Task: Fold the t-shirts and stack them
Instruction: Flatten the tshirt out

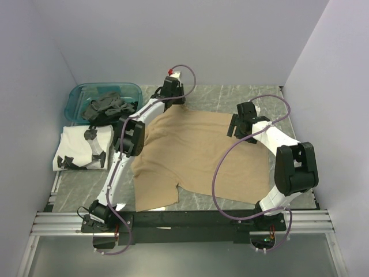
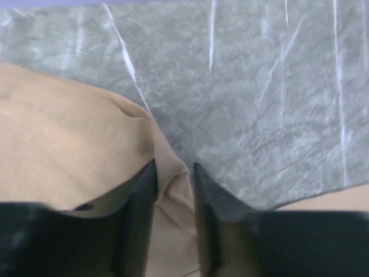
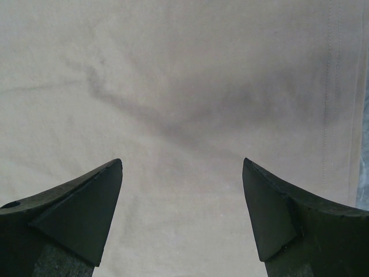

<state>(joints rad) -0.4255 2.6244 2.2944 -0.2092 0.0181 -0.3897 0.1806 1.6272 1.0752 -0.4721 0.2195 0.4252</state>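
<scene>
Teal tub (image 1: 78,95): far left of the table, with dark grey t-shirts (image 1: 106,107) heaped in it. Leave these until the shirt in hand is done.
White t-shirt (image 1: 75,144): lies folded just in front of the tub. It looks like the base of your stack, so aim to fold the tan one to about the same shape.
Left gripper (image 2: 173,167): at the far left corner of the tan shirt, its jaws nearly together but opening, letting go of a ridge of tan cloth between them. Make sure the next bite is deep before you lift, because a thin pinch could slip out.
Tan t-shirt (image 1: 196,156): spread over the middle of the table (image 1: 230,95), lightly wrinkled.
Right gripper (image 3: 183,163): jaws wide apart with nothing in them, hanging over flat tan cloth near the shirt's far right side. Lower it onto the matching far corner and close on the edge. Then lift both corners level and bring them toward you together, so the fold lands straight.
</scene>
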